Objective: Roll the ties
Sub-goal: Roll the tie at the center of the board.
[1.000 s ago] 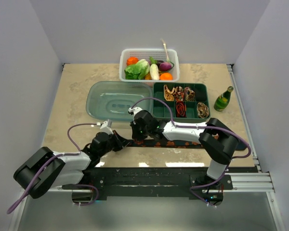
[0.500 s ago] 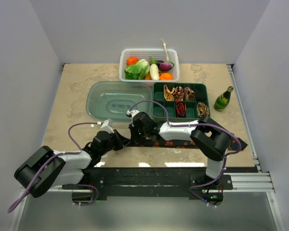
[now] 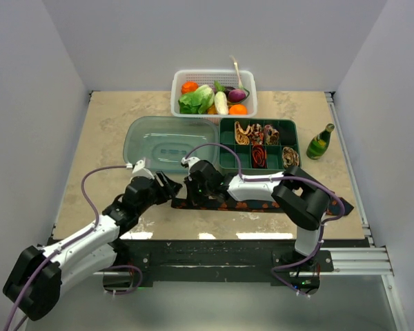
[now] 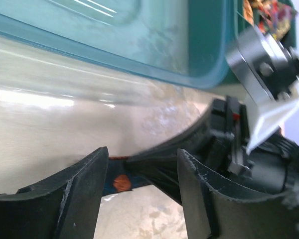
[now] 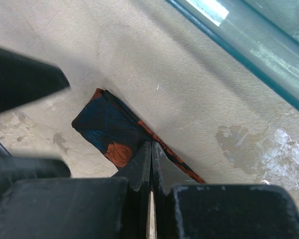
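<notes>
Green tray [image 3: 259, 121] of rolled ties [image 3: 290, 158] (several compartments), basket [image 3: 207, 72] of vegetables [image 3: 193, 102]

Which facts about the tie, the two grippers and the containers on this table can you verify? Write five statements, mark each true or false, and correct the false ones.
1. The left gripper has its jaws apart. True.
2. The right gripper hangs wide open. False: its fingers are pressed together on the black tie, near the tie's folded end.
3. The white basket holds vegetables. True.
4. The green bottle stands at the table's left edge. False: it stands on the right, beside the green tray.
5. Every compartment of the green tray is empty. False: several hold rolled ties.
</notes>
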